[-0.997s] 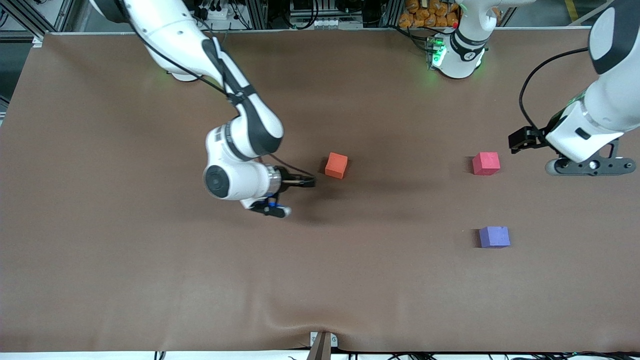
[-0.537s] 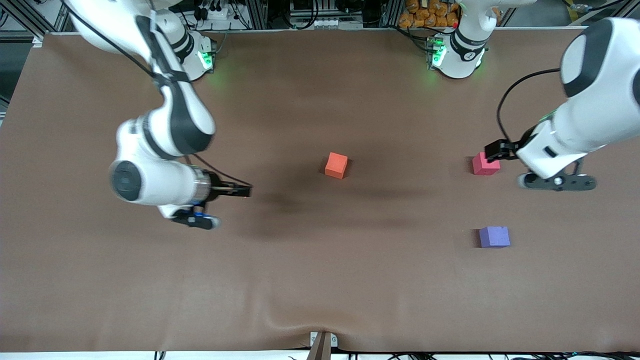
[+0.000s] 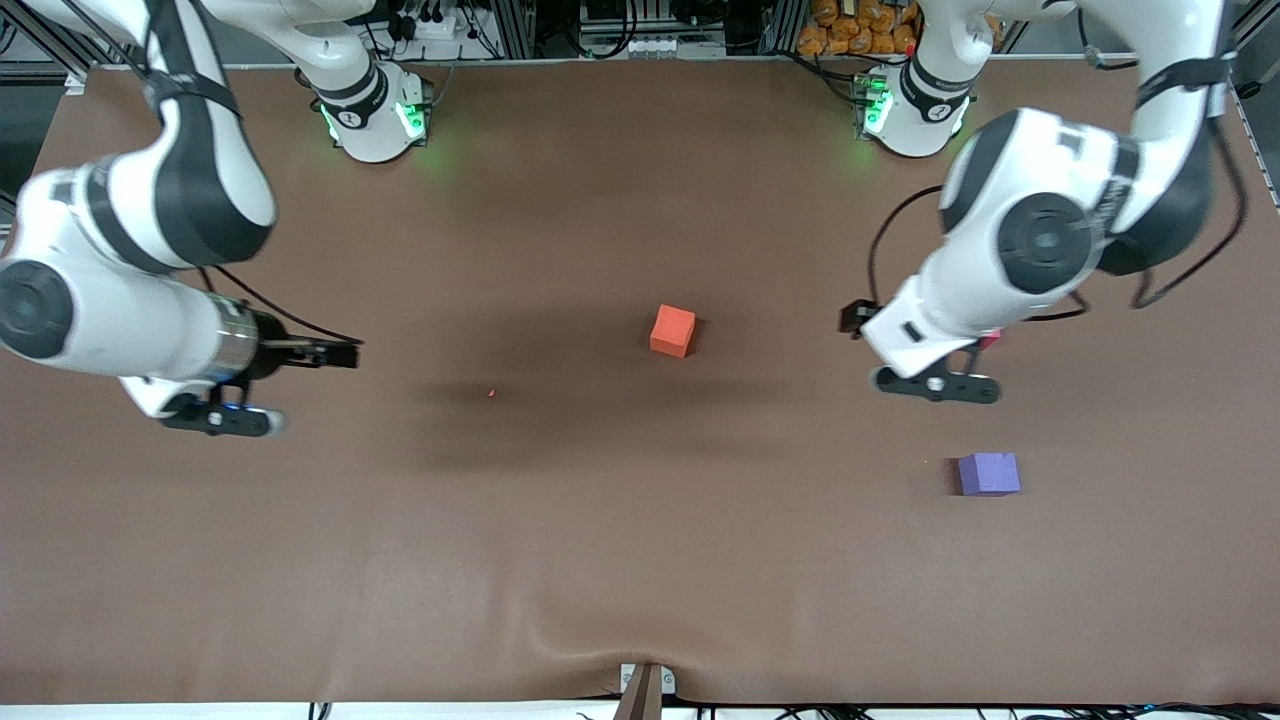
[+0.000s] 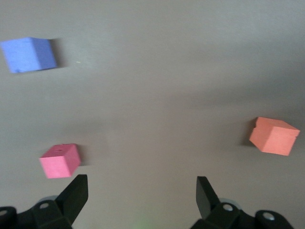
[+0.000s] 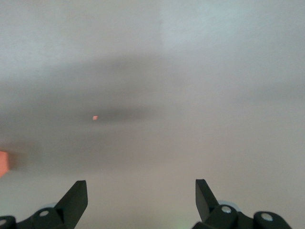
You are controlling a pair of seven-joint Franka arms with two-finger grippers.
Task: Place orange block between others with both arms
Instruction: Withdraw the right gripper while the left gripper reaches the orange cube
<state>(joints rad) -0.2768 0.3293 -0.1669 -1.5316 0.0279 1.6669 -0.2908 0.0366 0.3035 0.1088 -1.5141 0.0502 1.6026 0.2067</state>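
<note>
Orange block (image 3: 672,331) sits mid-table, nearer the left gripper (image 4: 141,191); both it and the right gripper (image 5: 141,191) gape empty.

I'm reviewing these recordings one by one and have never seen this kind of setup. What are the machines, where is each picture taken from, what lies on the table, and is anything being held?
Two white robot arms stand at a brown table. The wide picture looks down from a high camera facing them; the other two come from cameras on each arm's wrist, looking past its black jaws.

Three small cubes lie on the table: the orange block near the middle, and toward the left arm's end a pinkish-red cube, mostly hidden under that arm in the wide picture, and a purple-blue cube nearer the front camera.

The left gripper hangs over the table beside the pinkish-red cube, jaws open, holding nothing. The right gripper is over bare table toward the right arm's end, also open and empty. The orange block is not yet between the other two.
</note>
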